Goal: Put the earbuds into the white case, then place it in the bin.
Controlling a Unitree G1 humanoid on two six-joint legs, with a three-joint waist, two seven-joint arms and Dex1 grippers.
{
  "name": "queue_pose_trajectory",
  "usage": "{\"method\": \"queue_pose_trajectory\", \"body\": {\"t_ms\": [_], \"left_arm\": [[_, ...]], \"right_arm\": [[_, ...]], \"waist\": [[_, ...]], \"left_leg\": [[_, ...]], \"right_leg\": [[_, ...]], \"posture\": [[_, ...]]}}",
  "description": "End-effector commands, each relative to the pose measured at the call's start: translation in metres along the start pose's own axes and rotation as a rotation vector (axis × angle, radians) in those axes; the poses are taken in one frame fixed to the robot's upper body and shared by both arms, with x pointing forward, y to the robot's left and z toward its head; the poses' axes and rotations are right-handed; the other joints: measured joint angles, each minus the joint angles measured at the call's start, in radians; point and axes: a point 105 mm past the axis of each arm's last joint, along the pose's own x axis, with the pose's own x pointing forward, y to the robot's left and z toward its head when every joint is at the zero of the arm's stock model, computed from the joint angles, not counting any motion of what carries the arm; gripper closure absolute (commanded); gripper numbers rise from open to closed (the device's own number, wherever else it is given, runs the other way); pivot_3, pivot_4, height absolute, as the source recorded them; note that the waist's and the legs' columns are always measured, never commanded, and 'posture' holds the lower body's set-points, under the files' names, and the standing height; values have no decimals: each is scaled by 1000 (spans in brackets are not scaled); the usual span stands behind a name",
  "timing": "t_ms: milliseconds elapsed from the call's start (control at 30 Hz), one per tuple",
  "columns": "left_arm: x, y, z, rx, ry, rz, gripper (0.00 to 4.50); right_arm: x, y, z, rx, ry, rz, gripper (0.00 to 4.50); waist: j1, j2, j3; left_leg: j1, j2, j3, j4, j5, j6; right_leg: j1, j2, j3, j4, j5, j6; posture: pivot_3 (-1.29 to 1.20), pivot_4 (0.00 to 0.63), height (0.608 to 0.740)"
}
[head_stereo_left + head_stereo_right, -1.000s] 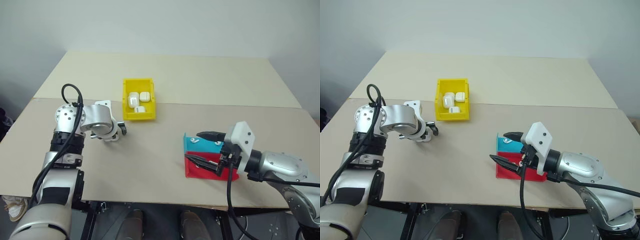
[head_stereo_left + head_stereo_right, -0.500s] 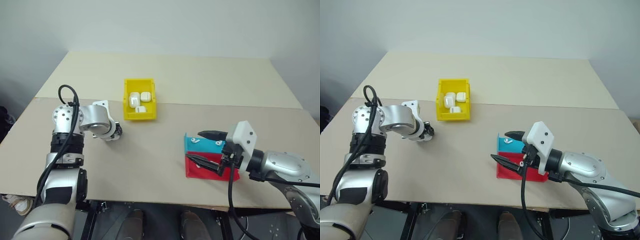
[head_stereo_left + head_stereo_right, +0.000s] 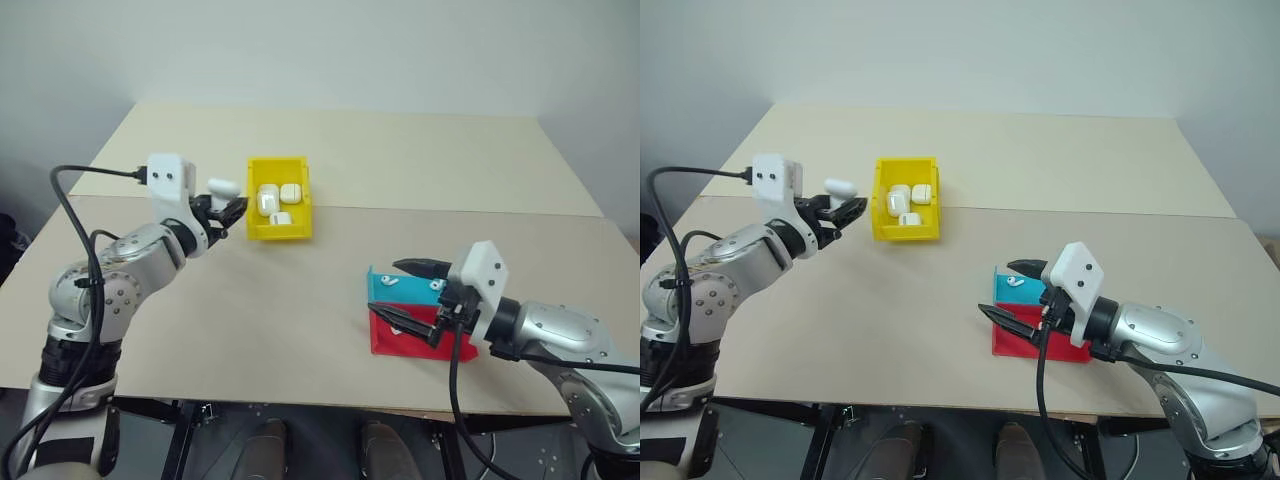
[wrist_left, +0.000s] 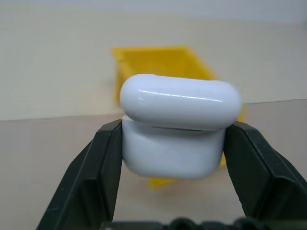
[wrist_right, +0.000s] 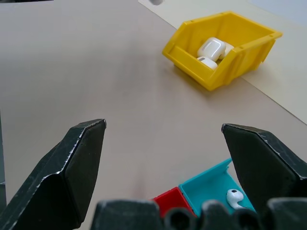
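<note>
Beige table [image 3: 330, 290] carries the yellow bin [image 3: 253, 226] holding three white cases. Left gripper [image 3: 226, 205] clamps a white case [image 4: 178, 132] between both fingers, raised just beside the bin. Right gripper [image 3: 408, 292] stands wide apart over the blue tray [image 5: 211, 188], where two earbuds lie.

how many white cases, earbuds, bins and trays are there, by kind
white cases: 4, one in the left gripper at, three in the bin at
earbuds: 3
bin: 1, yellow
trays: 2, blue and red
total: 10
</note>
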Motion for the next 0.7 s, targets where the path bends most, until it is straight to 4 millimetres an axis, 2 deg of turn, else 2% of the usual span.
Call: {"method": "queue_pose_trajectory", "body": {"t_ms": [33,233,367,467,600,700], "left_arm": [[-5,-30,34,57,-197,-308,1670],[-10,-69,36,68,-281,-708,1670],[-18,-89,25,117,-273,-919,1670],[-18,-88,0,257,-132,-957,1670],[-19,-73,-38,460,156,-956,1670],[-27,-64,-56,555,342,-994,1670]], "right_arm": [[-2,-2,10,-54,-39,-30,0],[-3,-2,9,-64,-37,-56,0],[-7,-2,10,-82,-24,-72,0],[-10,-2,10,-90,-15,-83,0],[-12,1,9,-92,-8,-87,0],[-12,5,8,-91,-6,-86,0]], "waist": [[-3,0,0],[-8,0,0],[-14,0,0],[-17,0,0],[-20,0,0],[-18,0,0]], "left_leg": [[0,0,0,0,0,1],[-1,0,0,0,-1,1],[-1,0,-1,1,0,2],[-1,1,-4,1,-1,2],[0,1,-5,1,-1,2],[0,1,-6,1,-1,2]], "right_leg": [[0,0,0,0,0,0],[-1,0,0,0,0,0],[0,1,0,1,0,0],[-1,1,0,1,0,0],[-1,1,1,1,0,0],[-1,2,1,1,0,0]], "posture": [[0,150,740],[0,150,740],[0,150,740],[0,150,740],[0,150,740],[0,150,740]]}}
